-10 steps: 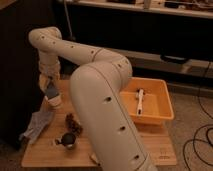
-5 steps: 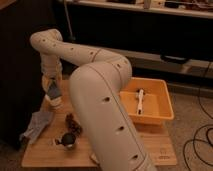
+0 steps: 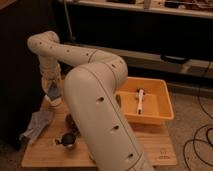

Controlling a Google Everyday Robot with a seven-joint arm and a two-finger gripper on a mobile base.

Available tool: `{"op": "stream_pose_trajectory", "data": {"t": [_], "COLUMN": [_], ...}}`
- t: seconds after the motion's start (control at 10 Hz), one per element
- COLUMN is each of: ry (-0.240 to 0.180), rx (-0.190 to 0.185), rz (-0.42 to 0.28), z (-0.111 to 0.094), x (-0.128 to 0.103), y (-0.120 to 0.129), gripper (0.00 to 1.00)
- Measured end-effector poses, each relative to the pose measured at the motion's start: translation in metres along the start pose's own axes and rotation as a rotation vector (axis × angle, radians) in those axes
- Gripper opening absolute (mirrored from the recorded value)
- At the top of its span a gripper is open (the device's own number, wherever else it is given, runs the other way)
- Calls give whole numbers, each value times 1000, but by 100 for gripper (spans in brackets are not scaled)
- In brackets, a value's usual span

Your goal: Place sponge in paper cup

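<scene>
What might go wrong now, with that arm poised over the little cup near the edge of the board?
The gripper sits right above the paper cup, which stands near the far left edge of the wooden table; a nudge might tip it or push it off. The bluish sponge looks about as wide as the cup, so it may catch on the rim. The grey cloth lies close by.

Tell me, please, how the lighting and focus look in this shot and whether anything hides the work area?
Camera view: dim, warm light, with a dark background behind the shelf. The whole frame is soft. The bulky arm fills the middle and hides part of the wooden table. The hand sits at the left over the paper cup. The orange bin is the brightest area.
</scene>
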Motion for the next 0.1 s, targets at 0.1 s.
{"op": "stream_pose_trajectory", "data": {"t": [0.1], "ry": [3], "rx": [-1], "rz": [0], "z": [2], "x": [0], "y": [-1], "gripper": [0]}}
